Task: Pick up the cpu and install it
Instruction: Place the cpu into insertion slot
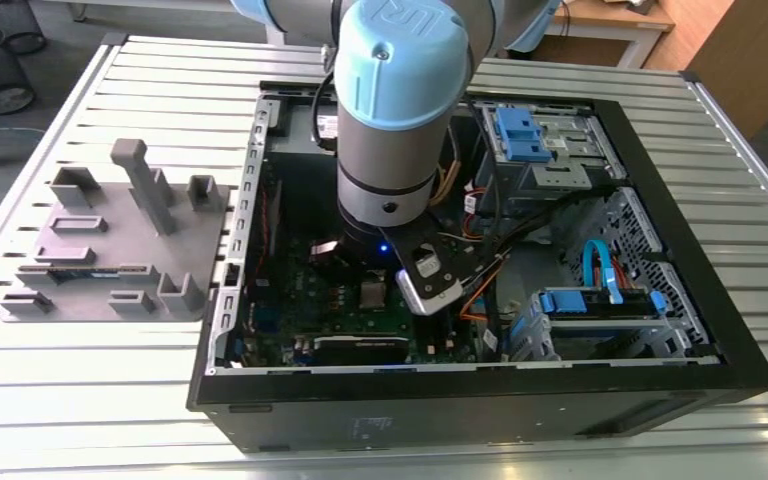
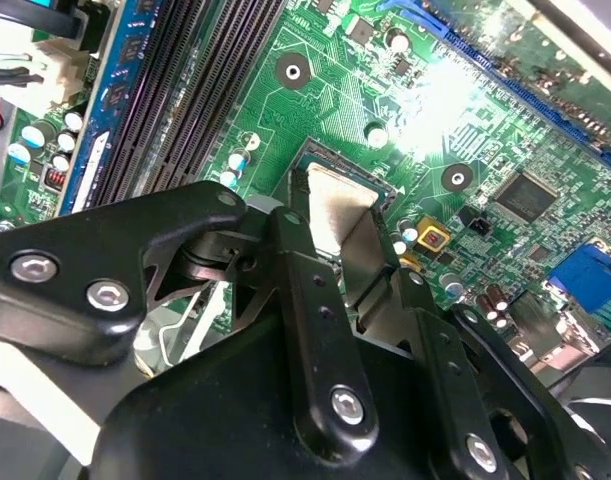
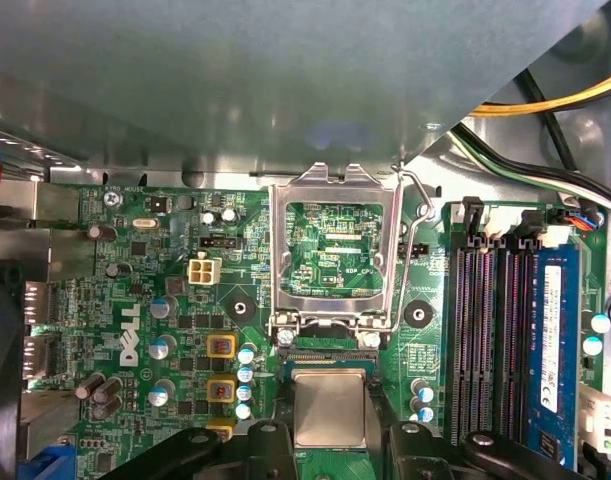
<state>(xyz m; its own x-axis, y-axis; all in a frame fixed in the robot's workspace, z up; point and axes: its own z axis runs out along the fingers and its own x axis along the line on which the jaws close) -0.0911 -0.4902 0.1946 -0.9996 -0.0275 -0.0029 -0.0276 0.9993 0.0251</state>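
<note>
The cpu (image 3: 330,405), a small square chip with a silvery top, sits between the two black fingers (image 3: 268,438) of my gripper (image 3: 330,432), which is shut on it. It hangs level at the dark socket (image 3: 330,357) on the green motherboard (image 3: 175,300); I cannot tell whether it touches the socket. In the second wrist view the cpu (image 2: 335,200) shows between the fingertips of the gripper (image 2: 337,228), inside the socket's outline. The silver socket frame (image 3: 333,180) is swung open beside the socket. My arm (image 1: 391,120) reaches down into the open computer case (image 1: 491,400).
Black memory slots (image 3: 490,330) run beside the socket, and the frame's lever (image 3: 422,205) stands raised. Cables (image 1: 491,240) and blue drive bays (image 1: 518,135) crowd the case on the exterior view's right. A grey fixture block (image 1: 104,240) lies on the slatted table at the exterior view's left.
</note>
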